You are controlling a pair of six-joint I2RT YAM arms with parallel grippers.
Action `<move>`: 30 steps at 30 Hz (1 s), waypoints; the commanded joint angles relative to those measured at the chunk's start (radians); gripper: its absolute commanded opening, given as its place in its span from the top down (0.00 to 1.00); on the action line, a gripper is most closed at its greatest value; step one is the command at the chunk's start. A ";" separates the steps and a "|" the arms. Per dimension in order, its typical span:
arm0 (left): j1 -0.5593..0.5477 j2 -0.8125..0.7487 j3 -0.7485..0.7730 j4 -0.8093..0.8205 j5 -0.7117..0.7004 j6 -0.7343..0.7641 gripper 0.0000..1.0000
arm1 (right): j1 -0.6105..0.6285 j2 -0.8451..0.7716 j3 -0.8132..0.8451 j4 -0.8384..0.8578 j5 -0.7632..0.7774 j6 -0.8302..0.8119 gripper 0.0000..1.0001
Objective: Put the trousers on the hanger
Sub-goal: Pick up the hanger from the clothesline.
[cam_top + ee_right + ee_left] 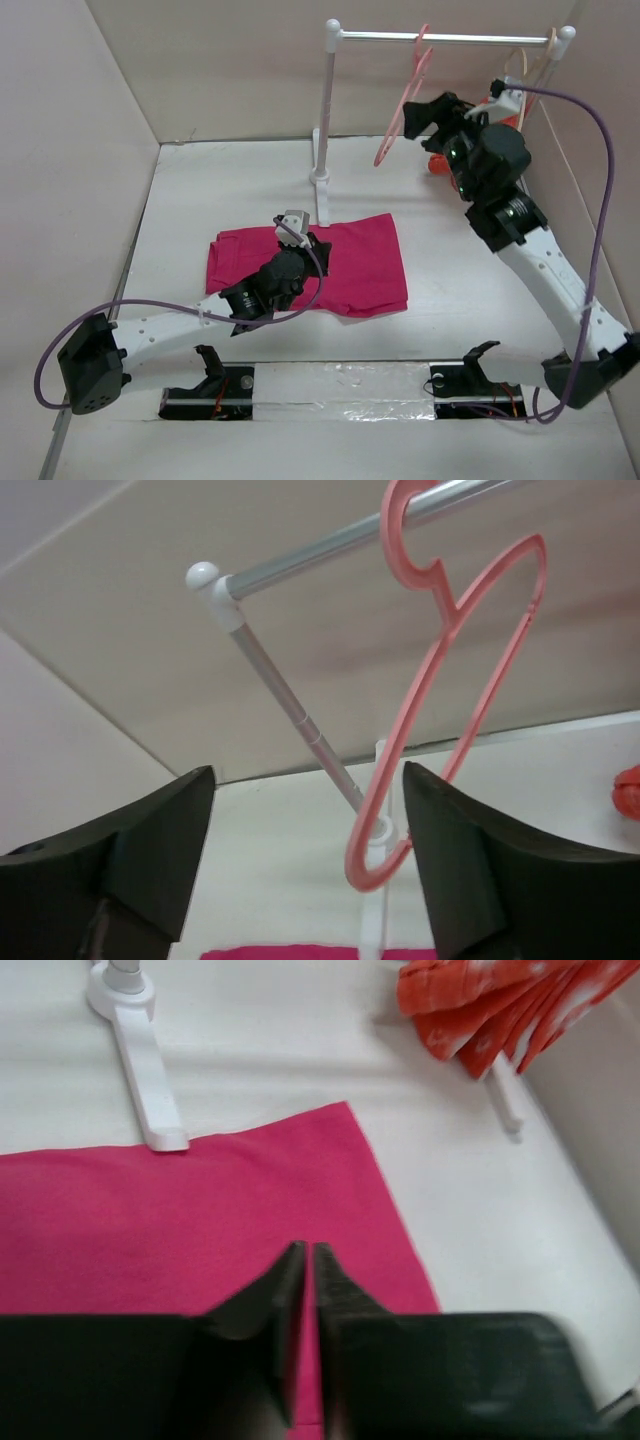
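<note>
Your trousers (355,265) lie flat on the bench (450,260), near the middle, spread out as a magenta rectangle. Their far edge meets the tip of the rack's white foot (140,1060); you cannot tell whether the foot rests on the cloth or only touches it.

The hanger (405,100) is not on the bench. It hangs by its hook from the metal rail (450,38), tilted, with its lower loop swung toward the rack's upright post (325,120).

Your left arm (265,285) reaches over the near part of the trousers. Its jaws are drawn in to a thin slit, and the two dark fingers (270,1300) stand above the cloth near its middle. Magenta shows through the slit, but no cloth is caught there.

Your right arm (500,165) is raised by the rail, beside the hanger. Its jaws are wide. From the right wrist, the hanger's lower loop (440,680) hangs between the two fingers (150,850), clear of both.

An orange floral garment (500,1000) hangs at the far right, well apart from the trousers.
</note>
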 commanded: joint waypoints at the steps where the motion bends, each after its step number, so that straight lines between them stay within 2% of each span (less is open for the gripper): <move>1: -0.002 -0.012 -0.029 0.030 0.001 0.037 0.85 | -0.003 0.147 0.139 -0.163 0.092 -0.049 0.14; 4: -0.002 -0.029 -0.046 0.053 0.015 0.050 0.69 | -0.012 0.285 0.293 -0.228 0.110 -0.049 0.13; 8: -0.002 -0.017 -0.034 0.038 0.016 0.045 0.69 | -0.013 0.435 0.431 -0.311 0.199 -0.058 0.19; 11: -0.002 -0.013 -0.036 0.042 0.021 0.047 0.69 | -0.003 0.477 0.419 -0.322 0.250 -0.057 0.31; 12: -0.002 -0.014 -0.034 0.038 0.018 0.045 0.69 | -0.003 0.465 0.395 -0.307 0.259 -0.057 0.40; 16: -0.002 -0.025 -0.039 0.045 0.030 0.041 0.69 | -0.003 0.411 0.289 -0.218 0.257 -0.046 0.62; 17: -0.002 -0.026 -0.045 0.055 0.033 0.041 0.70 | -0.003 0.403 0.264 -0.203 0.254 -0.049 0.75; 20: -0.002 -0.022 -0.042 0.047 0.025 0.039 0.70 | -0.012 0.377 0.246 -0.187 0.231 -0.069 0.90; 21: -0.002 -0.022 -0.037 0.039 0.022 0.036 0.70 | -0.013 0.366 0.237 -0.171 0.218 -0.085 0.98; 24: -0.002 -0.022 -0.046 0.055 0.030 0.034 0.70 | -0.013 0.307 0.178 -0.083 0.173 -0.150 1.00; 30: -0.002 -0.028 -0.049 0.055 0.024 0.025 0.70 | -0.022 0.233 0.178 -0.107 0.187 -0.196 1.00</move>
